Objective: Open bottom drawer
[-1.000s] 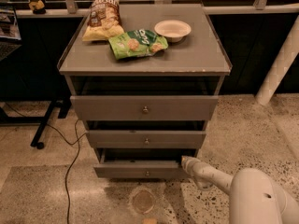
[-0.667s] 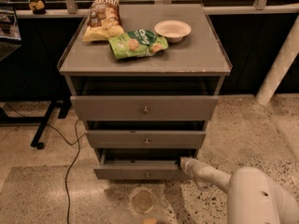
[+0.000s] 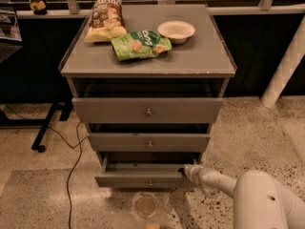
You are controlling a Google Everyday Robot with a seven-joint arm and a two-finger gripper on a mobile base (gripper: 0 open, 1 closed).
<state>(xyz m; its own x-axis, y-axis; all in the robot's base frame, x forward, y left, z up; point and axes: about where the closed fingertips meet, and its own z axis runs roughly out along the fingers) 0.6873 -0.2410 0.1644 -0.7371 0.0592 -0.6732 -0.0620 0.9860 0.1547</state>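
Observation:
The bottom drawer [image 3: 143, 179] is the slimmest grey front of the cabinet's three, with a small round knob [image 3: 150, 183]. It stands pulled out a little, showing a strip of grey tray [image 3: 143, 167] inside. My white arm reaches in from the lower right, and my gripper [image 3: 187, 171] sits at the right end of the drawer's top edge, touching it.
The middle drawer [image 3: 148, 142] and the tall top drawer [image 3: 147, 110] sit slightly out. On the cabinet top lie a yellow chip bag [image 3: 105, 20], a green chip bag [image 3: 140, 44] and a white bowl [image 3: 176, 30]. A black cable [image 3: 71, 166] runs on the floor at left. A round floor mark [image 3: 147, 205] lies in front.
My gripper has moved a little outward with the bottom drawer's right end. The drawer stands a little further out than before.

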